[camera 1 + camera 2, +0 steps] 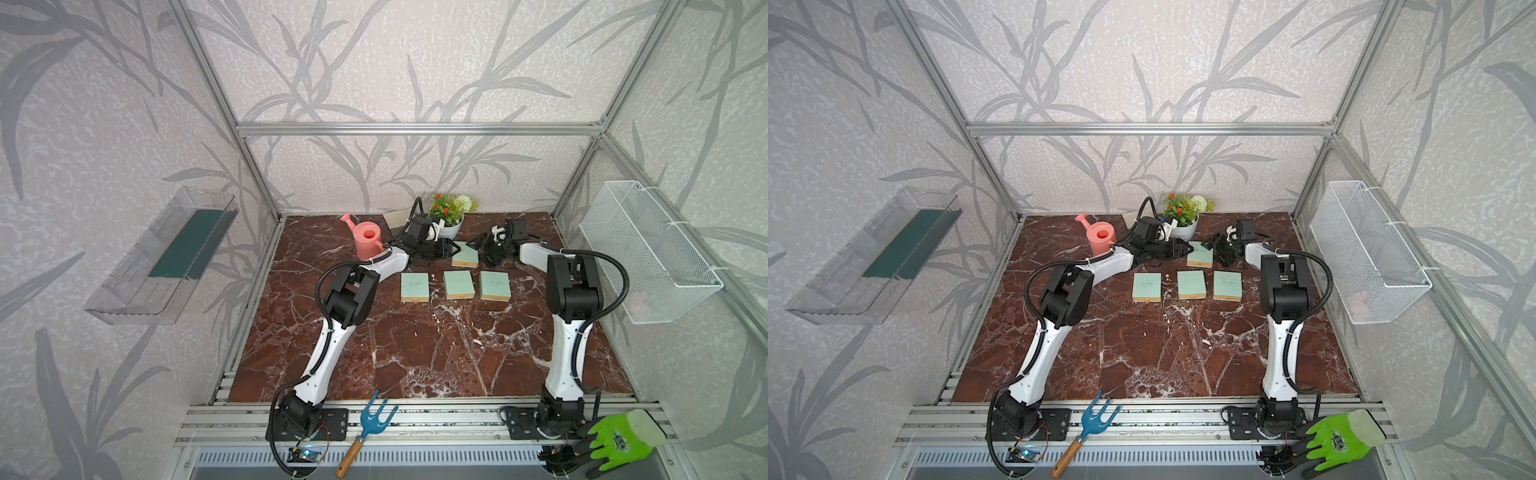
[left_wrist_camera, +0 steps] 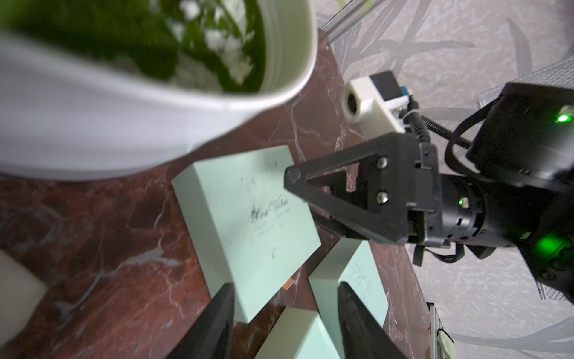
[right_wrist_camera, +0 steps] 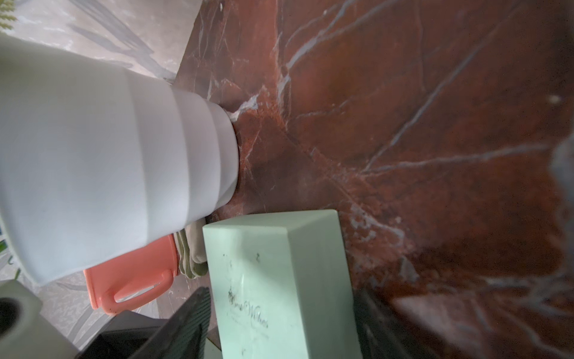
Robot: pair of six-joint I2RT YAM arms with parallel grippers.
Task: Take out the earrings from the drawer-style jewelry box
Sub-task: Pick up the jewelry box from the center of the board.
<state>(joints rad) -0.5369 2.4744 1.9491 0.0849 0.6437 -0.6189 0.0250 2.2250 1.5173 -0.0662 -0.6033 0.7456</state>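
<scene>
Earrings are hard to find: one pale speck (image 1: 432,275) on the marble (image 1: 415,357), between the left and middle boxes of the row (image 1: 458,285), may be one, and any others would be hidden inside a box. The far box (image 1: 465,254) sits in the upper middle of both top views, between the two grippers. The right gripper (image 3: 279,292) comes at it from the right of the frame. In the right wrist view one finger is over the box's top and the other low by its right side, and they look pressed on, so I think it holds the far box steady. The long way of the far box runs straight out from that gripper. The left gripper (image 2: 285,289) is just beside the far box on the left. Its fingers are apart and hold nothing, and a corner of the far box shows between them in the left wrist view. So the left arm is the free one to pull the drawer, I think toward the front of the frame. I see no drawer out yet. The white pot (image 1: 451,229) stands just behind the far box, and the pink can (image 1: 368,241) is near the left arm, so there is little room back there.
</scene>
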